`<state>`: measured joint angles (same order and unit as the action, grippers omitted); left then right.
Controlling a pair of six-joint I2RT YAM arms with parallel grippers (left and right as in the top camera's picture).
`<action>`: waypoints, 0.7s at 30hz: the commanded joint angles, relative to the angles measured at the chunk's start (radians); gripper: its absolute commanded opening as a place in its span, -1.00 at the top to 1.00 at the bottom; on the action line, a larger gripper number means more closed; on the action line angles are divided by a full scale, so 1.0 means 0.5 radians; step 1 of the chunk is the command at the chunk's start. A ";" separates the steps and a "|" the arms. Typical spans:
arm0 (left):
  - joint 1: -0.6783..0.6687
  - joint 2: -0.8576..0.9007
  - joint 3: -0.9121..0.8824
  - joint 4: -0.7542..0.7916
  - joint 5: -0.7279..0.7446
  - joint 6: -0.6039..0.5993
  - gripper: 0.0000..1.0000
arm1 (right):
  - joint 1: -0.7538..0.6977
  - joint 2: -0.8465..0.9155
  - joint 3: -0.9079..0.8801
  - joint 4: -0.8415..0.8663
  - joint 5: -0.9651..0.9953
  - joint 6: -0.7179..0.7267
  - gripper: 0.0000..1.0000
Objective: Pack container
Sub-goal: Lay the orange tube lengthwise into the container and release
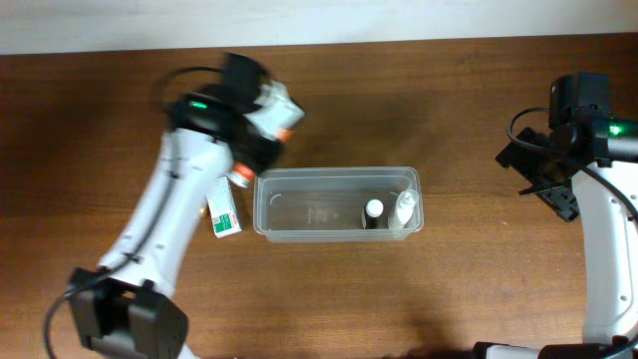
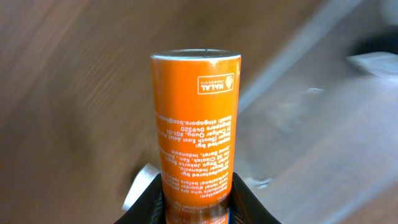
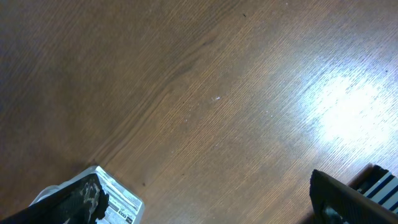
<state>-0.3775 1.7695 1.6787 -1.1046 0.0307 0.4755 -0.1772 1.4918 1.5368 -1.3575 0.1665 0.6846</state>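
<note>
The clear plastic container (image 1: 299,204) sits open-topped at the middle of the wooden table (image 1: 449,289), its long sides running left to right. Two small bottles stand at its right end, just beside each other: one dark with a white cap (image 1: 373,210) and one pale, clear-looking (image 1: 404,208). The rest of the bin's floor is bare. A white-and-green cardboard box (image 1: 224,208) lies flat on the table just left of the container, close to its left wall; whether the two touch cannot be told. The left arm (image 1: 184,199) reaches from the near-left corner up over this box, with its wrist above the table at the container's far-left corner. In the left wrist view the left gripper (image 2: 196,202) is clamped on an orange cylindrical bottle (image 2: 194,118) printed with white text, a black finger (image 2: 148,196) pressing each side of its lower part; the background there is smeared. The right arm (image 1: 603,214) stands at the table's right edge, well apart from the container. The right gripper (image 3: 205,186) has its fingers (image 3: 71,199) spread wide over bare wood, with nothing between them.
</note>
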 commanded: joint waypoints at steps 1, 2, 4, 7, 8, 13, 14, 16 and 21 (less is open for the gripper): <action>-0.291 -0.001 0.021 0.018 0.067 0.367 0.72 | -0.014 0.003 0.001 0.001 0.004 0.014 -0.97; -0.361 0.020 0.020 0.053 0.067 0.419 0.72 | -0.014 0.003 0.001 0.002 0.004 0.014 -0.97; -0.439 0.062 0.020 0.137 0.070 0.439 0.74 | -0.014 0.003 0.001 0.001 0.004 0.014 -0.97; -0.518 0.162 0.020 0.251 0.127 0.543 0.76 | -0.014 0.003 0.001 0.001 0.004 0.014 -0.97; -0.537 0.201 0.020 0.281 0.159 0.597 0.76 | -0.014 0.003 0.001 0.001 0.004 0.014 -0.97; -0.564 0.369 0.020 0.478 0.159 0.683 0.80 | -0.014 0.003 0.001 0.001 0.004 0.014 -0.97; -0.564 0.393 0.020 0.509 0.173 0.705 0.80 | -0.014 0.003 0.001 0.001 0.004 0.014 -0.97; -0.564 0.440 0.020 0.568 0.255 0.765 0.81 | -0.014 0.003 0.001 0.002 0.004 0.014 -0.97; -0.580 0.501 0.020 0.663 0.331 0.806 0.88 | -0.014 0.003 0.001 0.001 0.004 0.014 -0.97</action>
<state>-0.6582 2.0026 1.6791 -0.7982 0.1471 0.8375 -0.1772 1.4918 1.5368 -1.3575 0.1665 0.6842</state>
